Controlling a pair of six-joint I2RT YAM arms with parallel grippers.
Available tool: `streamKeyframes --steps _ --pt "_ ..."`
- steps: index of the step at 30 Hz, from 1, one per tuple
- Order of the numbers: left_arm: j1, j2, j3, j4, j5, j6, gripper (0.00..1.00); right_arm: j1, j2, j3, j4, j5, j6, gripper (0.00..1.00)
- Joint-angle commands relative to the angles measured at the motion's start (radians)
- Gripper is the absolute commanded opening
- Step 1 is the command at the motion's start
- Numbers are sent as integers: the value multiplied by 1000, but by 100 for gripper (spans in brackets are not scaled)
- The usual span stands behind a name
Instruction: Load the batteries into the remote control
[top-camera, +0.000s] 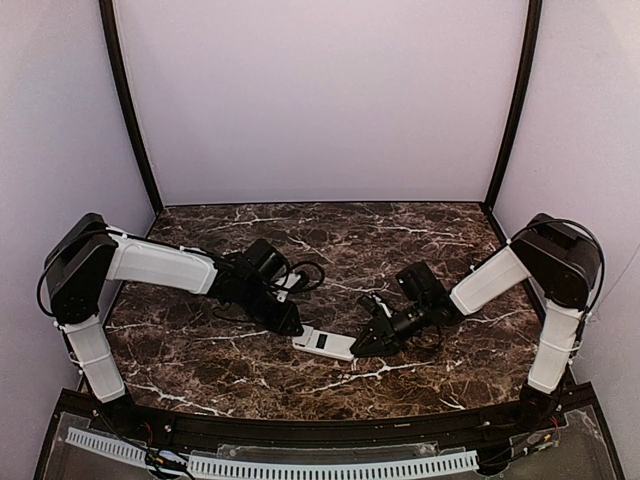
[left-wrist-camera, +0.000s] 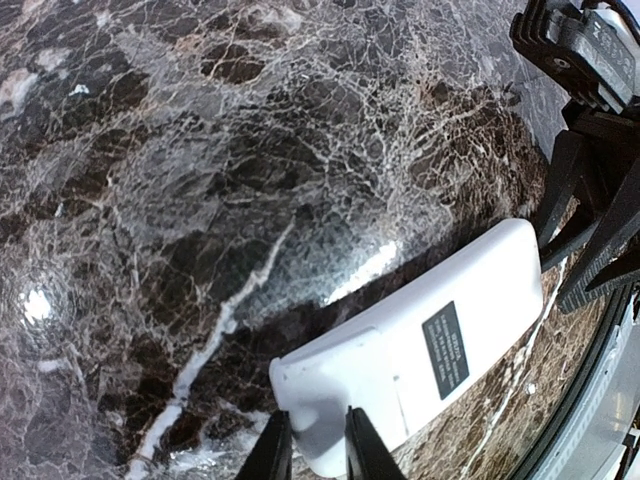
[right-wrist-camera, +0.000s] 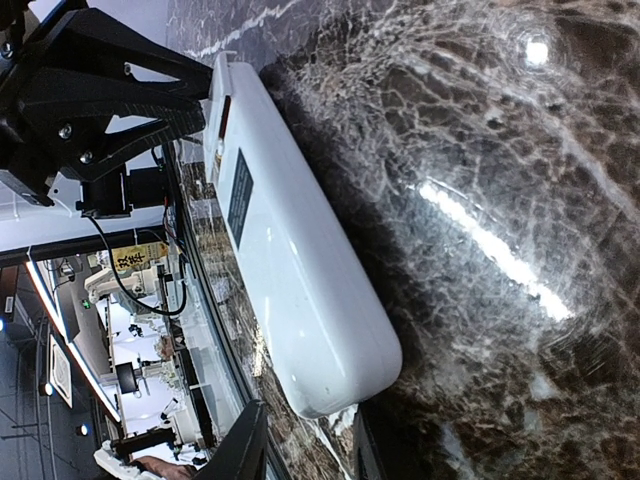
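Observation:
The remote control (top-camera: 325, 343) lies on the marble table between my two grippers, plain white back up, with a small dark label. In the left wrist view (left-wrist-camera: 430, 340) its near end sits under the two fingertips of my left gripper (left-wrist-camera: 318, 455). My left gripper (top-camera: 297, 328) is at the remote's left end. My right gripper (top-camera: 358, 345) is at its right end. In the right wrist view the remote's rounded end (right-wrist-camera: 330, 370) lies just ahead of my open, empty right gripper (right-wrist-camera: 305, 450). No batteries are in view.
The dark marble table (top-camera: 330, 240) is walled by pale panels at the back and both sides. A black rail (top-camera: 320, 430) runs along the near edge, close to the remote.

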Motion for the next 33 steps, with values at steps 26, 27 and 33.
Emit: streamKeyframes --steps 26,27,33 --pt "-23 -1 45 -96 3 -1 38 -7 -190 6 -92 163 -169 38" --pt "-22 -6 44 -93 4 -1 38 -7 -215 2 -95 182 -191 40" --pt "-16 -31 34 -76 8 -19 44 -7 -370 -91 8 296 -340 47"
